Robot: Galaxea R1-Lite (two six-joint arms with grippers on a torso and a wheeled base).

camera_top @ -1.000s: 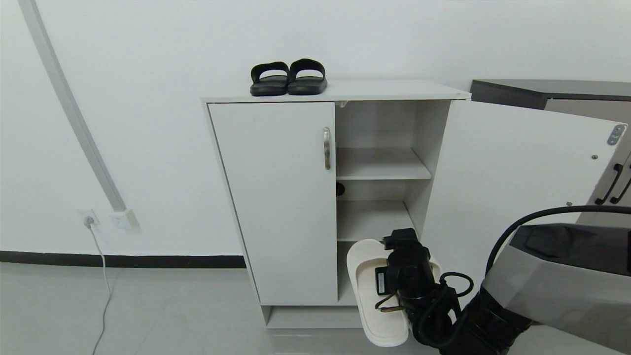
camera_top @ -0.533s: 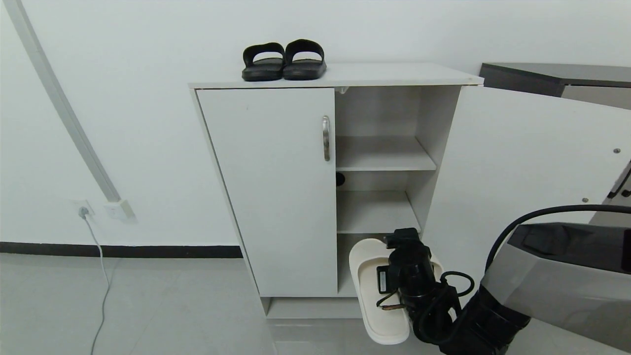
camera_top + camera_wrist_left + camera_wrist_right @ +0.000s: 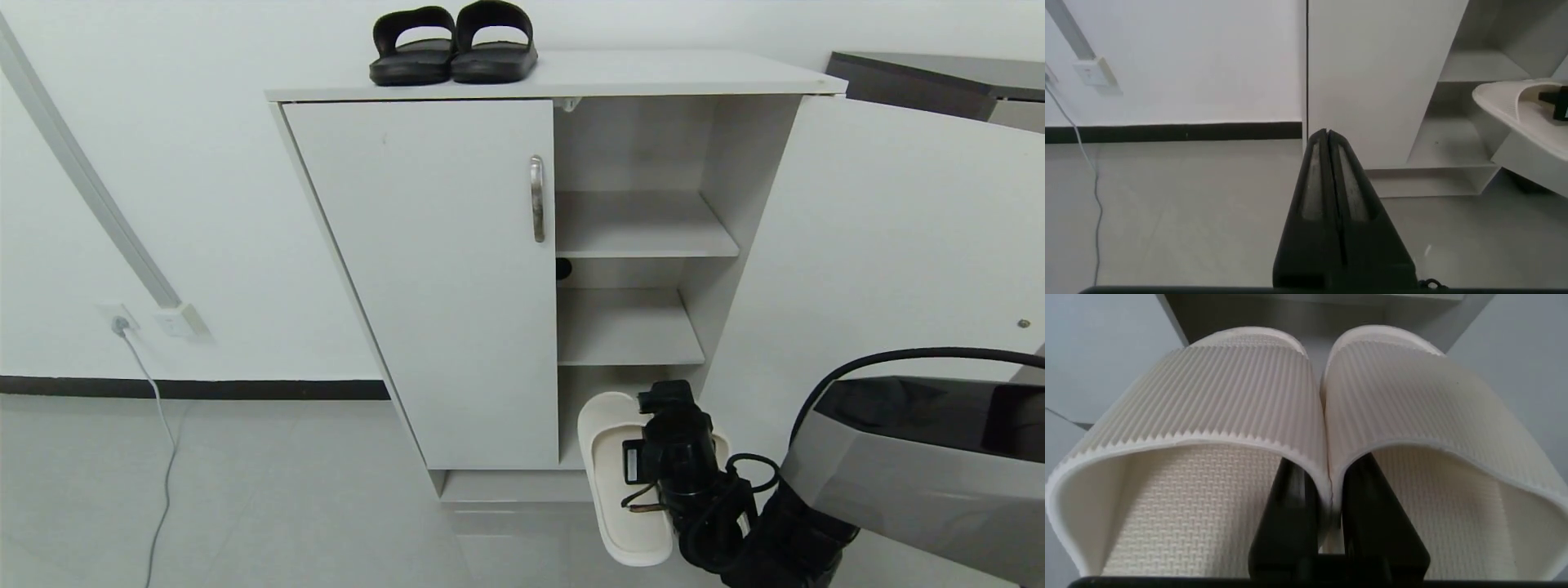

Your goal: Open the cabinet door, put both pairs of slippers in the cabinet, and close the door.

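Note:
A white cabinet (image 3: 424, 269) stands against the wall with its right door (image 3: 882, 245) swung open and its left door shut. A pair of black slippers (image 3: 454, 42) rests on the cabinet top. My right gripper (image 3: 1327, 508) is shut on the adjoining inner straps of a pair of white slippers (image 3: 1315, 449), one finger inside each. In the head view these white slippers (image 3: 608, 474) hang at the mouth of the bottom compartment, toes pointing in. My left gripper (image 3: 1328, 175) is shut with nothing in it, held level in the air before the cabinet's left edge.
Two bare shelves (image 3: 641, 229) sit above the bottom compartment. A wall socket with a cable (image 3: 122, 327) is at the left, over grey floor tiles. A dark-topped unit (image 3: 939, 73) stands behind the open door.
The head view has drawn closer to the cabinet, which looks larger and higher in frame. The right gripper and the white slippers keep nearly the same place, now at the bottom compartment's mouth.

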